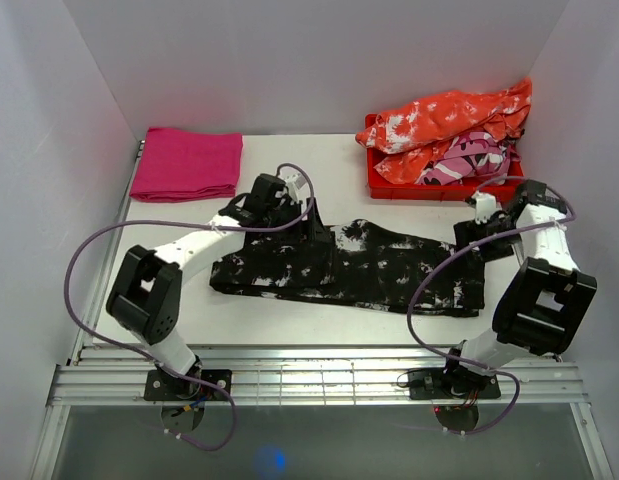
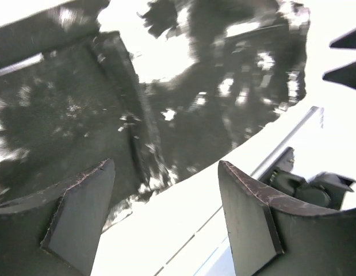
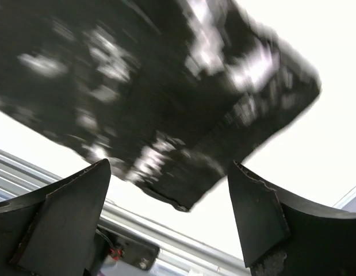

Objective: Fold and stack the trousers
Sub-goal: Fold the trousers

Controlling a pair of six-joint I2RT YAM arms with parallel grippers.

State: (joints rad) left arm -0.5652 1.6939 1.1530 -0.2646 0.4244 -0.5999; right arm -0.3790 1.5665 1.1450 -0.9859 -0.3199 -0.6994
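Observation:
The trousers [image 1: 359, 268], black with white splotches, lie flat and folded lengthwise across the middle of the table. My left gripper [image 1: 315, 232] is open and empty, hovering over the trousers' far edge near their left half. In the left wrist view the trousers [image 2: 195, 98] fill the upper part, with bare table between my left gripper's [image 2: 166, 192] fingers. My right gripper [image 1: 475, 236] is open and empty above the trousers' right end. The right wrist view shows that end's corner [image 3: 166, 92] just beyond my right gripper [image 3: 169, 192].
A folded magenta cloth [image 1: 187, 163] lies at the back left. A red bin [image 1: 381, 186] at the back right holds an orange-and-white garment [image 1: 439, 118] and a pink patterned one [image 1: 471, 158]. White walls enclose the table; a metal rail [image 1: 319, 380] runs along the front edge.

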